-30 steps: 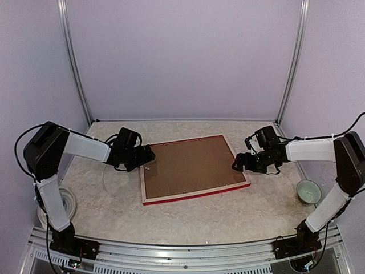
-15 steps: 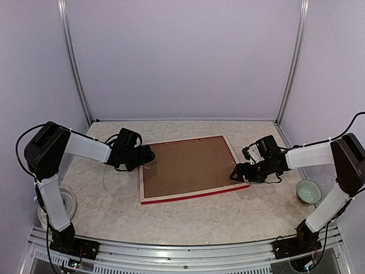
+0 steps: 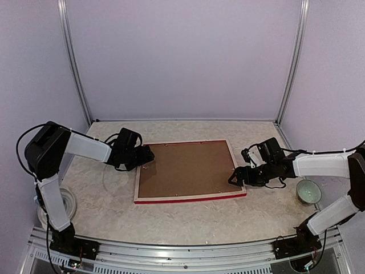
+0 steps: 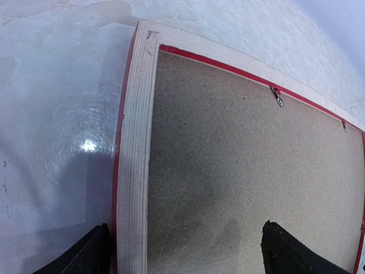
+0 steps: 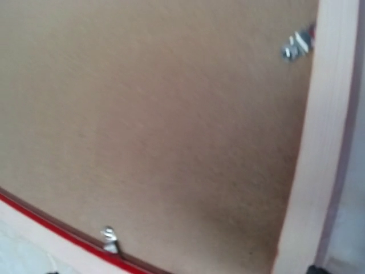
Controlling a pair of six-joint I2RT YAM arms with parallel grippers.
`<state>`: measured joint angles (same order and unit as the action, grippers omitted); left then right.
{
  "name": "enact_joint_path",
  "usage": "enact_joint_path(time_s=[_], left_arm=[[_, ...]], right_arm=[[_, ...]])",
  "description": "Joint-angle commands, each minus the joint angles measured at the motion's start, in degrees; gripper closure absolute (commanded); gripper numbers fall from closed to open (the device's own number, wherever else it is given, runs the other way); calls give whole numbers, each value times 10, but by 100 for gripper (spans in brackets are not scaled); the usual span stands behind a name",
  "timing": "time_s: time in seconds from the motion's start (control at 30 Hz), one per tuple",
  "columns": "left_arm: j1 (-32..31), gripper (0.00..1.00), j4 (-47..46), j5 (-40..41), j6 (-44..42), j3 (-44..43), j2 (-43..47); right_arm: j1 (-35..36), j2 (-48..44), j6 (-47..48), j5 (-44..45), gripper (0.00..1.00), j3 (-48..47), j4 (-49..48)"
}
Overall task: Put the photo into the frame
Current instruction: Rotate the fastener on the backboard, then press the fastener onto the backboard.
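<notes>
The frame (image 3: 188, 199) lies face down in the middle of the table, pale wood back up, red outer edge showing. A brown backing board (image 3: 185, 168) fills it, so the photo is hidden. My left gripper (image 3: 148, 158) is low at the frame's far left corner. In the left wrist view it (image 4: 188, 260) is open, one fingertip (image 4: 97, 251) over the table outside the pale bar (image 4: 137, 171), the other over the board. My right gripper (image 3: 235, 177) sits at the near right corner, open; the blurred right wrist view shows board and bar (image 5: 316, 142).
A pale green bowl (image 3: 308, 191) stands right of the frame, close to the right arm. A white ring-shaped object (image 3: 67, 202) lies by the left arm's base. Small metal tabs (image 4: 278, 98) (image 5: 109, 238) sit along the inner edge of the frame.
The frame has swung on the table: its near edge slid left and it now lies squarer. My right gripper moved nearer along the right bar. The left gripper barely moved.
</notes>
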<state>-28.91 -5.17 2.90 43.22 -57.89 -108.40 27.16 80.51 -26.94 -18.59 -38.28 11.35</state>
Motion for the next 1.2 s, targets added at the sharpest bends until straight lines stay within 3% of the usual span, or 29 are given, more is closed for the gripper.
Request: enact_joint_path(time_s=[0.0,0.33,0.6,1.0,1.17], left_arm=[[-5,10,45,4,-9,5,10],[-10,17,36,-1,-11,62,48],[-10,31,32,0,-9,68,40],[-10,36,27,10,-9,68,20],[-12,43,23,16,-8,75,18]], right_arm=[[8,-37,-3,34,6,-1,18],[8,-29,-3,63,6,-6,22],[7,-29,-6,62,6,0,17],[8,-25,-9,51,7,0,8],[8,-26,-9,51,7,2,7]])
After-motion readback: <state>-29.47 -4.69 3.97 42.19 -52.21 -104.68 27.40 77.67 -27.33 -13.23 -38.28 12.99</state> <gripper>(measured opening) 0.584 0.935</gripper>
